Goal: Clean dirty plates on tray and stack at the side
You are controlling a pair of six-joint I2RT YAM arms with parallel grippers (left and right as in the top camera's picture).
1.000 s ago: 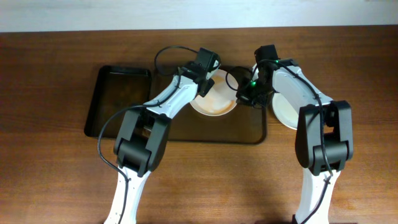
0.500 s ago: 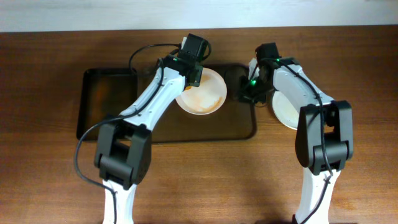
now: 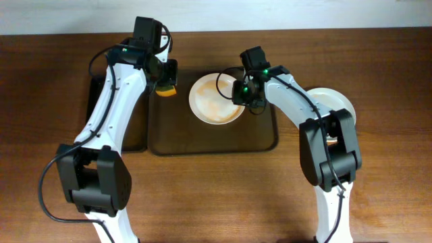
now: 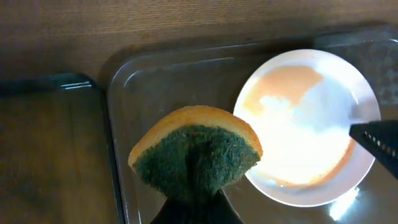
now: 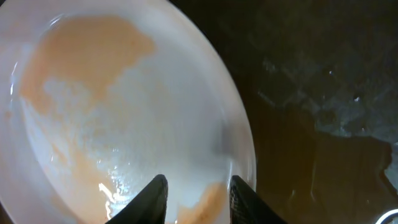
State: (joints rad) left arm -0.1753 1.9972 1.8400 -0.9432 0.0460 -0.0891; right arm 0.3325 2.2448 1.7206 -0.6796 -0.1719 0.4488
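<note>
Overhead: my left pincer (image 3: 165, 82) clamps the sponge (image 3: 167, 89) just beside the sauce-smeared plate (image 3: 216, 101) on the brown tray (image 3: 202, 142).

Left wrist: the sponge hangs clear of the plate.

Right wrist: my right pincer (image 5: 198, 200), jaws parted, sits at the plate's edge.

I judge this the scrubbing step; next, close my right pincer on the plate's edge.
</note>
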